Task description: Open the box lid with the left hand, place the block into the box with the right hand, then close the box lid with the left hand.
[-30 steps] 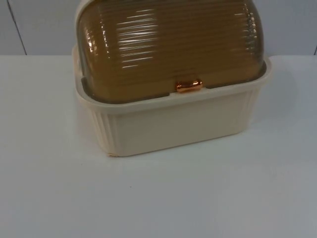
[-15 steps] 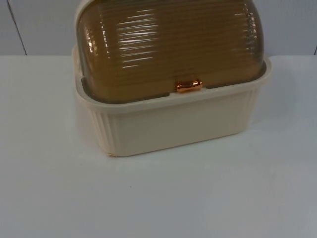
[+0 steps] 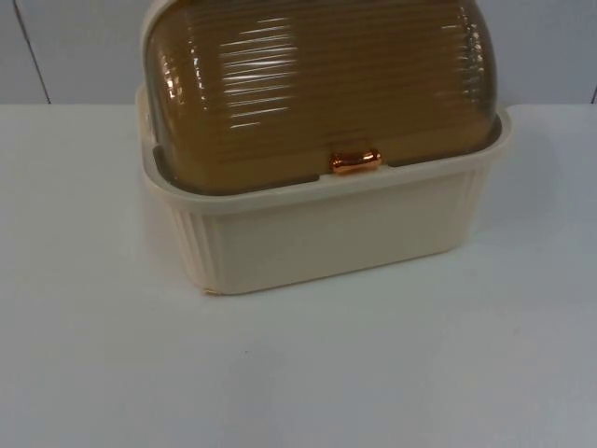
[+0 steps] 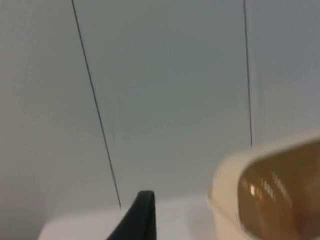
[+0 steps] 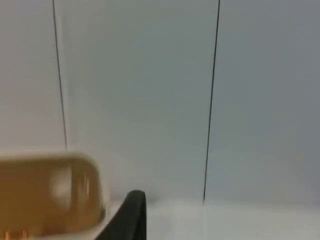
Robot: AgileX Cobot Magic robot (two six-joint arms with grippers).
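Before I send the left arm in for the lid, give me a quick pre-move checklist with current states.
1. Lid down on the box: ok. The amber ribbed lid sits closed on the cream box.
2. Handle reachable: ok. The copper handle faces front, nothing covering it.
3. Box upright and flat on the white table: ok.
4. Left gripper position: ok, off to the box's side, pointing toward the grey partition wall; fingers cannot tell.
5. Right gripper out of the way: ok, beside the box's other end.
6. Block ready for the right gripper: cannot tell where it is.
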